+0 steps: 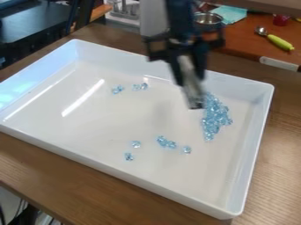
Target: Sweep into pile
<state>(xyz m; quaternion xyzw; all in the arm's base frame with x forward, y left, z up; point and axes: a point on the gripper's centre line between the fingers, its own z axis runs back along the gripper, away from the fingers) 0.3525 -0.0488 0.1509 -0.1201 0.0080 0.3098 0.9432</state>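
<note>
The tool (pixel 190 80) hangs over the far right part of the white tray (pixel 153 186), coming in from the far edge; a slender grey-brown piece (pixel 192 90) slants down at its lower end; blur keeps me from telling whether the tool is wide or narrow, or whether it grips that piece.

The clear light-blue beads (pixel 215 115) lie inside the tray; most are gathered in an uneven heap on the right side, just beside the lower end of the slender piece and to its right, stretching toward the near side; I cannot tell whether the piece touches them. The others are scattered to the left of the heap: two small groups lie well apart from it, toward the far left; a short cluster lies between the tool and the near wall of the tray, with a single clump to its right; two more small clumps sit to its left, one nearer than the other.

The tray is broad, with raised sloping walls, and rests on a brown wooden table (pixel 82 186); glare streaks its left side. Beyond it, at the far right, a metal bowl (pixel 208 18) stands beside a teal cloth (pixel 233 14); farther right are a scoop (pixel 271 37) with a yellow-green handle and a small red container (pixel 281 19).
</note>
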